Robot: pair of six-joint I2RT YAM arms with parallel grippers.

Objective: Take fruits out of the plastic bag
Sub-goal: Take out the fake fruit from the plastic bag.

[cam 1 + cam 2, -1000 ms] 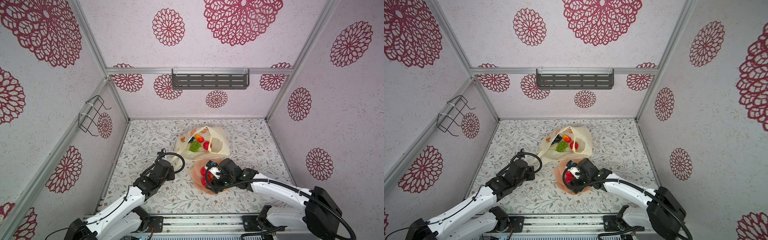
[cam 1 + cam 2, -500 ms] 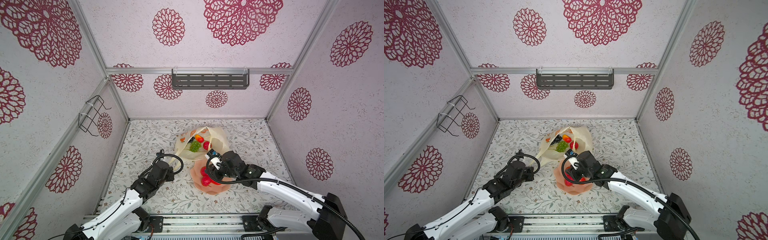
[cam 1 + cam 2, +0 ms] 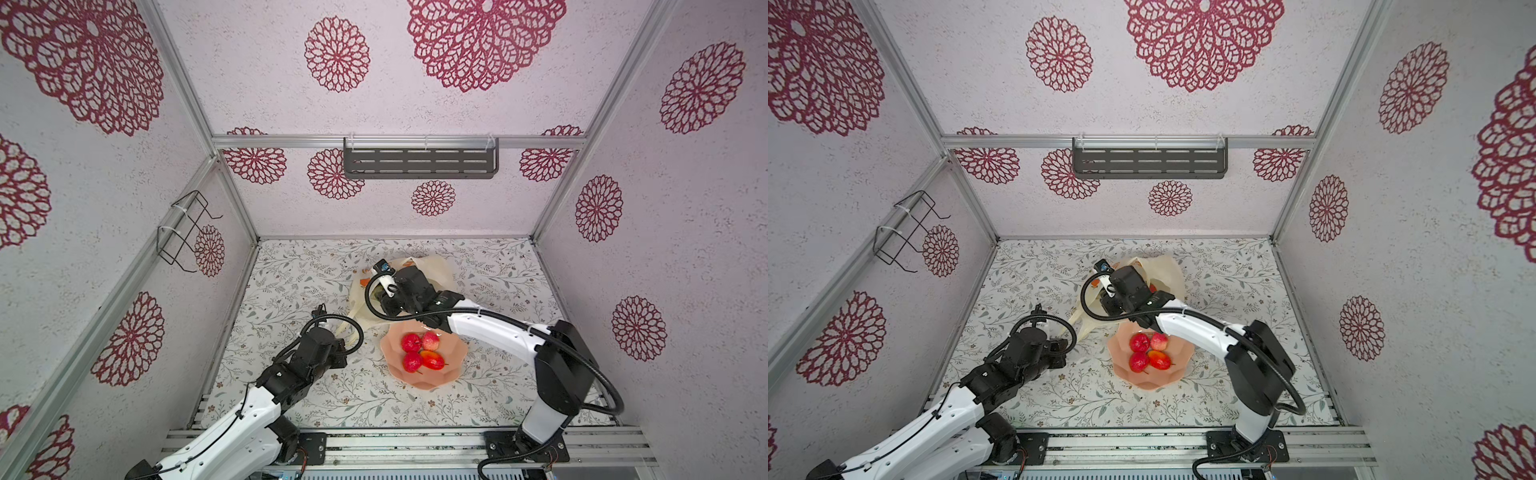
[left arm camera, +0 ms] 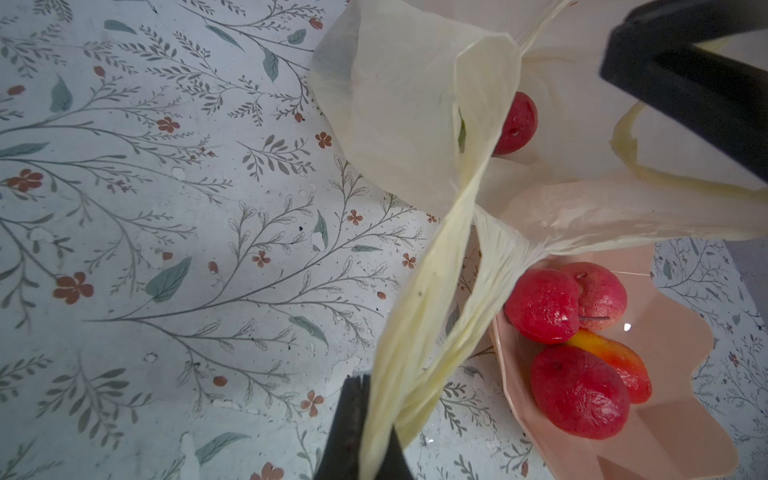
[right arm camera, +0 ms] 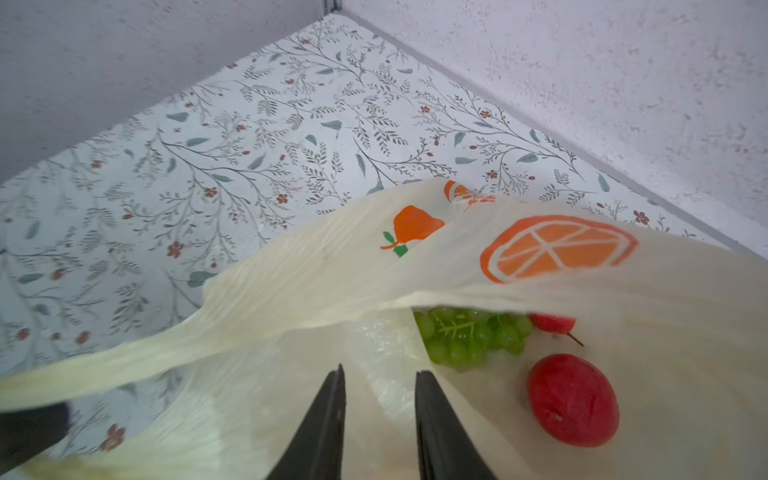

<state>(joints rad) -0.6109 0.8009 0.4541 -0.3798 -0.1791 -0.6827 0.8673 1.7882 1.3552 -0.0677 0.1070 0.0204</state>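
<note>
The plastic bag (image 3: 434, 266) (image 3: 1165, 270) lies at mid-table, cream with orange citrus prints. My left gripper (image 4: 370, 395) is shut on the bag's twisted loop handle (image 4: 432, 299) and holds it stretched toward the front. My right gripper (image 5: 379, 372) hangs over the bag's open mouth (image 5: 332, 270), open, with nothing between its fingers. Inside the bag lie green grapes (image 5: 469, 338), a round red fruit (image 5: 571, 399) and a red one half under the bag's edge (image 5: 552, 322). Several red fruits (image 3: 419, 351) (image 3: 1148, 351) sit in the bowl.
The peach-pink scalloped bowl (image 3: 453, 368) (image 3: 1177, 372) (image 4: 665, 415) stands just in front of the bag, under my right forearm (image 3: 490, 328). A grey shelf (image 3: 419, 158) hangs on the back wall and a wire rack (image 3: 183, 232) on the left wall.
My right arm has risen from the bowl and swung back over the bag's mouth, its jaws narrowing on the way. The left gripper kept its hold on the handle.
</note>
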